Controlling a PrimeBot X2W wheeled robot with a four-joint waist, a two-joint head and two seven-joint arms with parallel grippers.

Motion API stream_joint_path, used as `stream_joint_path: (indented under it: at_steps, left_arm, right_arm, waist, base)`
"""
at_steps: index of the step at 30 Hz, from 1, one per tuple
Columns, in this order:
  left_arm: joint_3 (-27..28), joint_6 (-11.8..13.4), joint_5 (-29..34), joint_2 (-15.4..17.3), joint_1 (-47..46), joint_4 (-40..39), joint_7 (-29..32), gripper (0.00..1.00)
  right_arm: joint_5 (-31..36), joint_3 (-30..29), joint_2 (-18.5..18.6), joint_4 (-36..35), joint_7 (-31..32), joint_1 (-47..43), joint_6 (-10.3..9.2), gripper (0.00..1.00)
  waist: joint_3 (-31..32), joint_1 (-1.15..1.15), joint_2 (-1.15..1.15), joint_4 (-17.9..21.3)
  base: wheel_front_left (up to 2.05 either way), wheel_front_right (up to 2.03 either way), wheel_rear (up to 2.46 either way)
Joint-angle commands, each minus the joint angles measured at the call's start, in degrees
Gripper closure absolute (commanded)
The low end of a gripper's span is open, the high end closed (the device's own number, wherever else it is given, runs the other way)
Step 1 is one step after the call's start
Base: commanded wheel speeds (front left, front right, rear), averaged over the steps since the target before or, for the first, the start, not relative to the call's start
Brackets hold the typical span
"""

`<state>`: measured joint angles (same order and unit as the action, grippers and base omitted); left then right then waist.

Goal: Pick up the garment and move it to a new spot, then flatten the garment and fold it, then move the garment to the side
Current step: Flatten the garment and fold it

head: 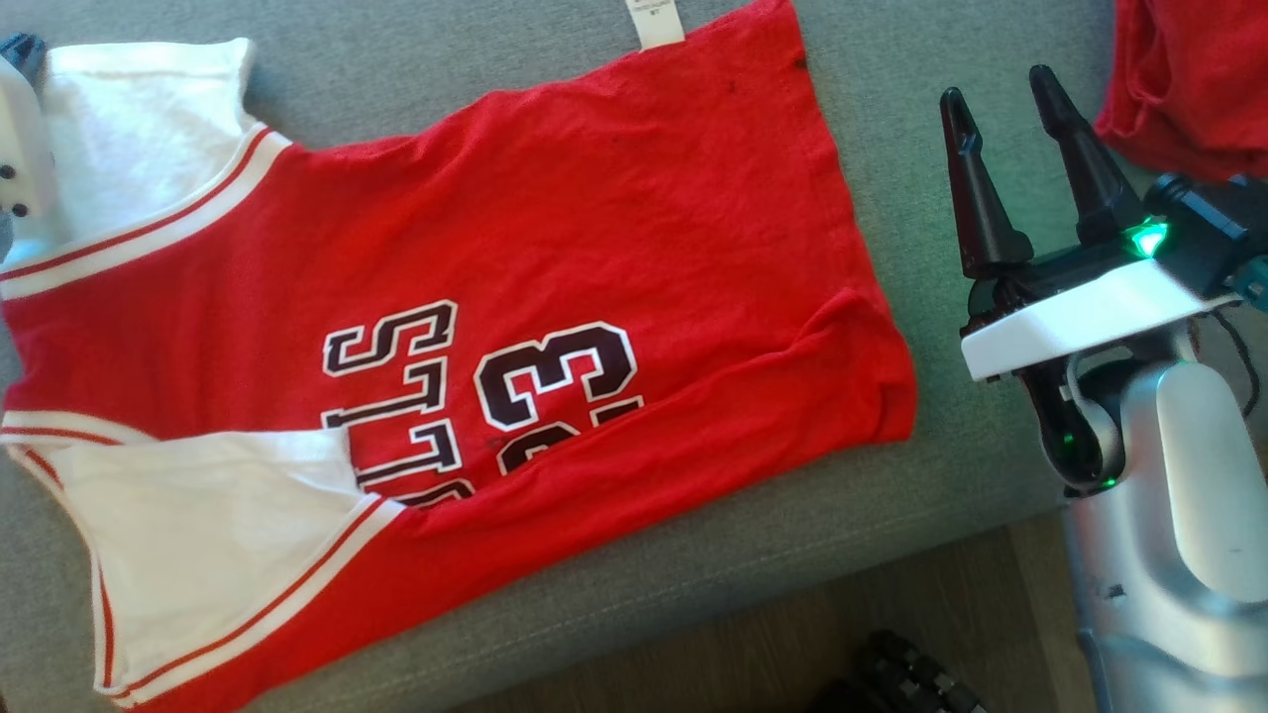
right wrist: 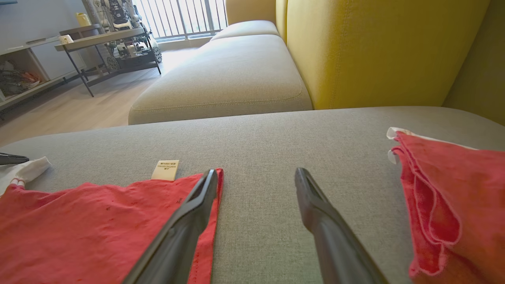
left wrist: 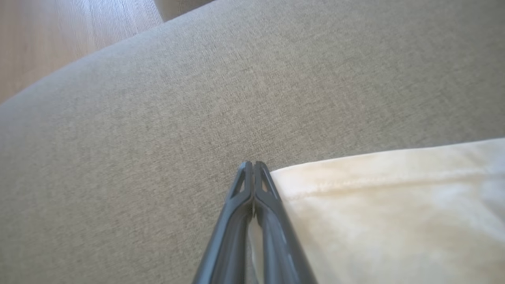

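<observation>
**Item:** red jersey [head: 614,248], black-and-white lettering and number 23 face up.

**Location:** spread across grey sofa cushion [head: 971,465], shoulders toward left of head view, hem toward right.

**Step judged in hand:** flattening, starting at far white sleeve [head: 139,129].

**Left gripper** [left wrist: 253,165]: fingers pressed tight together at hem corner of that sleeve, tips on cushion just beside cloth. Cannot tell whether any cloth is pinched between them.

**Right gripper** [head: 995,83]: fingers wide apart, holding nothing. Hovers just beside jersey hem, between jersey and second red garment [head: 1189,79].

**Handling advice:**
- Confirm a real pinch on sleeve hem before pulling. If tips have closed on bare cushion, reopen and bite further onto cloth.
- Draw sleeve outward, low and slow along cushion, so body stays put and wrinkles run out.
- Bring right fingers onto near hem corner [head: 852,327] to turn back the flap doubled over there.
- Keep clear of second garment to avoid dragging it in.

**Condition:**
- Body mostly flat, light creasing throughout.
- Near white sleeve [head: 198,535] lapped over part of lettering.
- Red-and-white striped trim at both armholes.
- White label [head: 658,22] poking past far edge.
- Thin knit, likely to bunch under a sideways pull.
</observation>
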<state>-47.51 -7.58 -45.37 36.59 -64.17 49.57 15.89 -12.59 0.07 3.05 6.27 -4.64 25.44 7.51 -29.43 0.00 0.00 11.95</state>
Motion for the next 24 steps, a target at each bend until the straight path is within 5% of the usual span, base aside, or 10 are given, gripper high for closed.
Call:
stream_joint_path:
  at_steps: [1, 15, 24]
  left_arm:
    - [1.4, 0.1, -0.5, 3.5, -2.3, -0.7, -1.6, 1.0]
    - [2.0, 0.1, -1.7, 1.3, -3.5, -1.3, -18.0, 1.0]
    - [1.0, 0.4, -2.3, -1.3, -0.9, -6.9, -22.6, 1.0]
  right_arm:
    - [0.3, 0.8, -0.2, -1.5, -0.5, 0.8, -0.02, 0.0]
    - [1.4, -0.3, -0.2, 0.5, 1.3, 2.6, -0.02, 0.0]
    - [3.8, -1.1, -0.2, 11.5, 9.6, 12.8, -0.02, 0.0]
  waist:
    - [0.2, 0.0, 0.0, -0.4]
    - [2.6, 0.0, 0.0, -4.8]
    - [3.4, 0.0, 0.0, -9.5]
  base:
    - [0.0, 0.0, 0.0]
    - [0.0, 0.0, 0.0]
    - [0.0, 0.0, 0.0]
